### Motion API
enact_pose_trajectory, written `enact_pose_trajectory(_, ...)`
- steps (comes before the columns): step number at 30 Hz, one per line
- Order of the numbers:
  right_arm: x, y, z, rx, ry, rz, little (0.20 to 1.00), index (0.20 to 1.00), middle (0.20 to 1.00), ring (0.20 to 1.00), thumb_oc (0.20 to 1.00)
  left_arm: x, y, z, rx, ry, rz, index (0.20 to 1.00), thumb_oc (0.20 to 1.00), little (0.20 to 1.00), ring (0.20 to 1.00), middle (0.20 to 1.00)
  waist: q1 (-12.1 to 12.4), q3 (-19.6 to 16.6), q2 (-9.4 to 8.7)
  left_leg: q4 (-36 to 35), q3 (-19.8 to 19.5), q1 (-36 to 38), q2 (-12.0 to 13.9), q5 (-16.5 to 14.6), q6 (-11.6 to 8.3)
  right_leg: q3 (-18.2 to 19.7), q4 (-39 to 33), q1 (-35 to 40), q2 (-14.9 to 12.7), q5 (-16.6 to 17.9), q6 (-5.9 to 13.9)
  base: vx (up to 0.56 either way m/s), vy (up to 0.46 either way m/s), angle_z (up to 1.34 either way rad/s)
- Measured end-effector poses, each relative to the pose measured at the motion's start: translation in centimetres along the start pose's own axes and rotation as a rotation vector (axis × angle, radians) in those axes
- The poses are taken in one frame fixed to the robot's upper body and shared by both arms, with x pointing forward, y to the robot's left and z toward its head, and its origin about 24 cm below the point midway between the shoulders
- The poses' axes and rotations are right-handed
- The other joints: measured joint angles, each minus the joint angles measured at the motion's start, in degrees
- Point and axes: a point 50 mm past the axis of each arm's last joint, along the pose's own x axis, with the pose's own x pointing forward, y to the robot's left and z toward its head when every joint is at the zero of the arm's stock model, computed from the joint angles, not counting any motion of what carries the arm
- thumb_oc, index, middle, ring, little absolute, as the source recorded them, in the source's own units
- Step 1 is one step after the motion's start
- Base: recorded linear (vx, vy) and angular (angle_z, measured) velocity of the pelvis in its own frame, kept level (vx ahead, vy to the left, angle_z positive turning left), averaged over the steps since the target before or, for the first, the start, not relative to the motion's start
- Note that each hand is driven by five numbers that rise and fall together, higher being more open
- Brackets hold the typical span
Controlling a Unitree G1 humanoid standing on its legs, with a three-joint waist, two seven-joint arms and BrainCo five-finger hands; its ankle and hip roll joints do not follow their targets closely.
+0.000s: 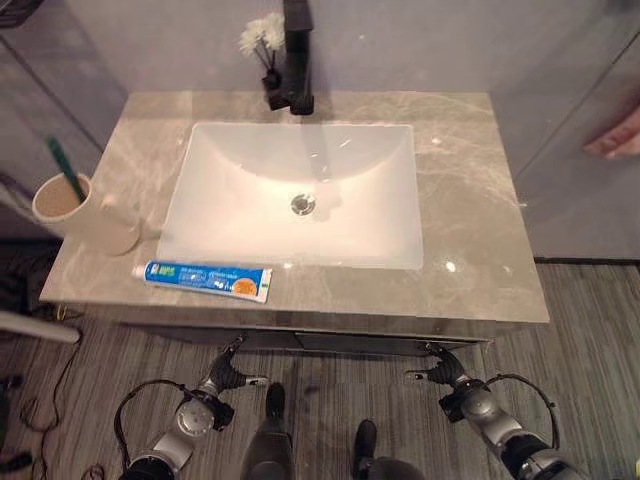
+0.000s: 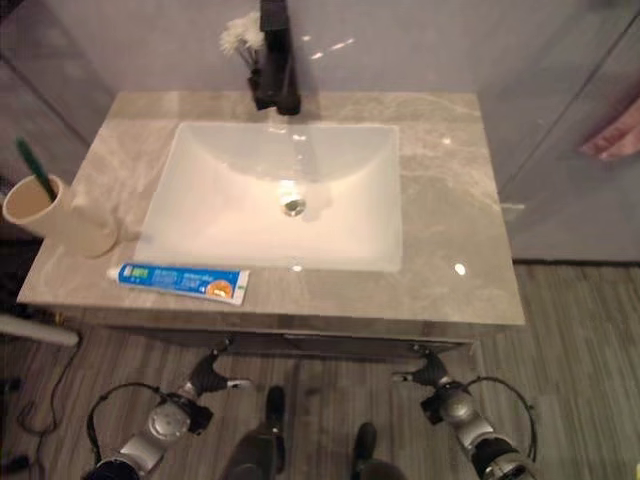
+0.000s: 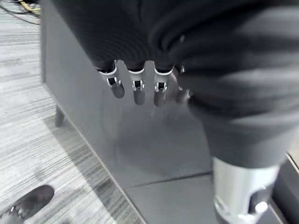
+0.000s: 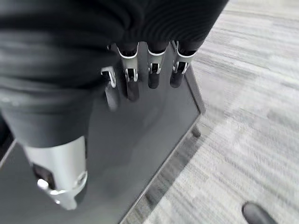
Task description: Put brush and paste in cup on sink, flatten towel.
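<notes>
Toothpaste tube (image 1: 204, 279) lies flat on the counter (image 1: 470, 250) along the front edge, at about 7 o'clock from the drain (image 1: 302, 204), long side parallel to the rim of the sink basin (image 1: 300, 150); lying that way it offers you its narrow width for a pinch from above. Cup (image 1: 85, 214) stands upright at 9 o'clock, near the counter's left edge, with the green toothbrush (image 1: 66, 168) already leaning inside it, so you can judge the brush half done. Black faucet (image 1: 297, 55) and a small flower vase (image 1: 268, 60) sit at 12 o'clock. A pink cloth, possibly the towel (image 1: 615, 140), shows at 3 o'clock beyond the counter; you cannot confirm that. Left hand (image 1: 232, 377) and right hand (image 1: 438, 372) hang below the front edge, fingers straight and relaxed, holding nothing, which the wrist views confirm against the dark cabinet front (image 3: 154, 149).
</notes>
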Motion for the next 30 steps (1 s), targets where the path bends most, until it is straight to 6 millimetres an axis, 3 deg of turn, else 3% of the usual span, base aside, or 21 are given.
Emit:
enact_pose_trajectory(2, 0.1, -0.8, 0.2, 0.022, -0.010, -0.033, 1.000, 1.000, 1.000, 1.000, 1.000, -0.2, 0.3, 0.1, 0.011, -0.011, -0.006, 1.000, 1.000, 1.000, 1.000, 1.000, -0.87, 0.56, -1.15, 2.99, 0.99, -0.15, -1.73, -4.61, 2.57, -0.18, -0.74, -0.13, -1.78, 1.02, -0.68, -0.10, 0.092, 0.02)
enact_pose_trajectory(3, 0.0, -1.5, 0.2, 0.041, -0.014, -0.058, 1.000, 1.000, 1.000, 1.000, 1.000, -0.2, 0.9, 0.4, 0.022, -0.033, -0.005, 1.000, 1.000, 1.000, 1.000, 1.000, -2.54, 0.83, -1.08, 3.68, 1.89, 0.74, -2.54, -6.18, 3.78, -0.20, -0.92, -0.24, -2.43, 2.06, 0.20, -0.01, 0.126, 0.17)
enact_pose_trajectory(5, -0.3, -1.8, -0.3, 0.053, -0.003, -0.073, 1.000, 1.000, 1.000, 1.000, 1.000, -0.2, 1.6, 0.9, 0.034, -0.060, 0.004, 1.000, 1.000, 1.000, 1.000, 1.000, -4.91, 0.76, 0.55, -0.19, 1.86, 3.86, -2.14, -7.20, 4.05, -1.35, -0.90, 0.05, -1.54, 2.17, 0.69, 0.04, 0.165, 0.25)
enact_pose_trajectory(8, -0.7, -1.4, -1.2, 0.073, 0.026, -0.072, 1.000, 1.000, 1.000, 1.000, 1.000, 0.4, 2.9, 1.8, 0.037, -0.089, 0.046, 1.000, 1.000, 1.000, 1.000, 1.000, -5.04, 0.88, 0.80, -4.62, 1.94, 7.04, -2.24, -7.47, 4.38, -1.38, -0.94, 0.90, -1.90, 2.42, 1.93, 0.03, 0.177, 0.03)
enact_pose_trajectory(10, -0.8, -1.7, -1.9, 0.094, 0.052, -0.091, 1.000, 1.000, 1.000, 1.000, 1.000, 0.5, 3.3, 2.6, 0.043, -0.126, 0.053, 1.000, 1.000, 1.000, 1.000, 1.000, -4.78, 1.04, 2.93, -5.09, 2.12, 8.24, -3.01, -11.67, 5.94, -0.89, -1.27, 1.54, -2.77, 2.65, 4.49, 0.04, 0.251, -0.05)
enact_pose_trajectory(16, -0.8, -0.8, -1.8, 0.100, 0.054, -0.070, 1.000, 1.000, 1.000, 1.000, 1.000, -2.1, 5.8, 2.1, 0.135, -0.168, 0.101, 1.000, 1.000, 1.000, 1.000, 1.000, -3.17, 0.74, 3.36, -5.12, 4.82, 9.01, -5.96, -12.71, 8.18, 1.74, -2.04, 1.34, -5.94, 4.18, 6.71, 0.02, 0.131, -0.17)
enact_pose_trajectory(20, -1.0, -0.4, -2.3, 0.101, 0.071, -0.056, 1.000, 1.000, 1.000, 1.000, 1.000, -5.7, 10.2, 4.3, 0.383, -0.275, 0.018, 1.000, 1.000, 1.000, 1.000, 1.000, -1.48, 0.12, 3.61, -5.17, 4.84, 9.07, -6.57, -12.65, 8.28, 1.52, -3.49, 2.10, -6.47, 5.12, 7.12, -0.01, 0.051, 0.01)
enact_pose_trajectory(23, -1.2, -0.4, -2.9, 0.094, 0.094, -0.027, 1.000, 1.000, 1.000, 1.000, 1.000, -8.7, 12.9, 7.7, 0.502, -0.310, -0.213, 1.000, 1.000, 1.000, 1.000, 1.000, -0.33, -0.96, 3.50, -5.16, 4.66, 8.74, -6.78, -12.68, 8.29, 1.30, -3.45, 1.89, -6.57, 4.86, 7.41, 0.00, 0.009, 0.06)
enact_pose_trajectory(25, -1.3, -0.4, -3.6, 0.082, 0.130, -0.010, 1.000, 1.000, 1.000, 1.000, 1.000, -9.4, 13.2, 9.7, 0.458, -0.355, -0.289, 1.000, 1.000, 1.000, 1.000, 1.000, 0.16, -1.72, 4.32, -5.17, 4.18, 8.57, -7.02, -12.64, 8.29, 0.67, -3.47, 2.10, -6.88, 4.75, 7.60, 0.01, -0.018, 0.13)
enact_pose_trajectory(28, -1.6, 0.5, -4.7, 0.040, 0.183, 0.046, 1.000, 1.000, 1.000, 1.000, 1.000, -11.7, 12.0, 13.7, 0.310, -0.475, -0.523, 1.000, 1.000, 1.000, 1.000, 1.000, 0.74, -2.40, 4.29, -5.15, 3.43, 8.51, -7.09, -12.58, 8.21, -0.06, -3.46, 2.40, -6.83, 4.58, 7.81, 0.02, -0.038, 0.12)
enact_pose_trajectory(30, -1.8, 0.8, -4.9, 0.028, 0.184, 0.069, 1.000, 1.000, 1.000, 1.000, 1.000, -12.0, 12.4, 14.8, 0.233, -0.524, -0.536, 1.000, 1.000, 1.000, 1.000, 1.000, 0.71, -3.02, 4.46, -5.16, 3.36, 8.51, -7.09, -12.55, 8.15, -0.12, -3.46, 2.42, -6.76, 4.51, 7.90, 0.02, -0.051, 0.01)
